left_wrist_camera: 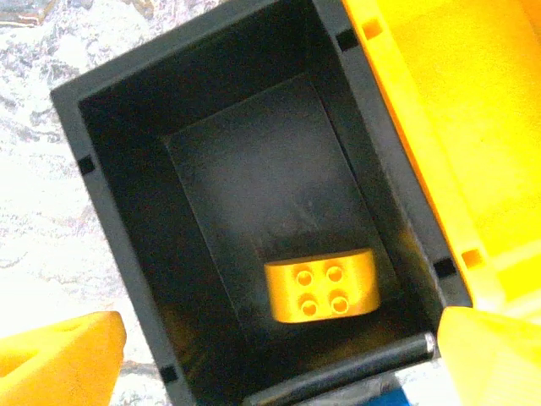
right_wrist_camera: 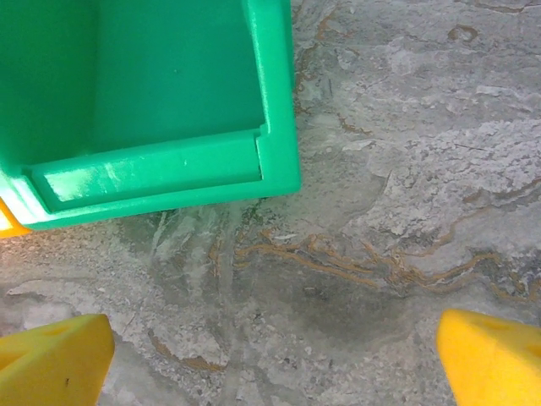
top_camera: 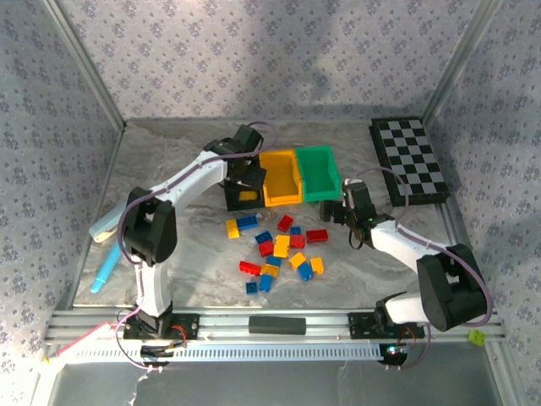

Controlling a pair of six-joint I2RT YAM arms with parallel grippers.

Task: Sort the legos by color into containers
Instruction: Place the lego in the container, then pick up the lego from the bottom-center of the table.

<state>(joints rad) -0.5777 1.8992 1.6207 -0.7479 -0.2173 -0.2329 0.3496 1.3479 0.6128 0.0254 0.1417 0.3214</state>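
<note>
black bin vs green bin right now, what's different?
The black bin holds one yellow brick; the green bin shows nothing in its visible interior. The black bin sits at the row's left end, the green bin at the right, with the yellow bin between. Shared: open-topped, rectangular, similar in size.

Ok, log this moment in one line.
left gripper open over black bin | yellow lego in black bin | right gripper open, empty, by green bin | other legos loose on table

Black bin (left_wrist_camera: 114,199) holding one yellow brick (left_wrist_camera: 319,292), yellow bin (top_camera: 281,179), green bin (top_camera: 318,173) alongside, mixed-colour legos (top_camera: 279,247) scattered nearby
</note>
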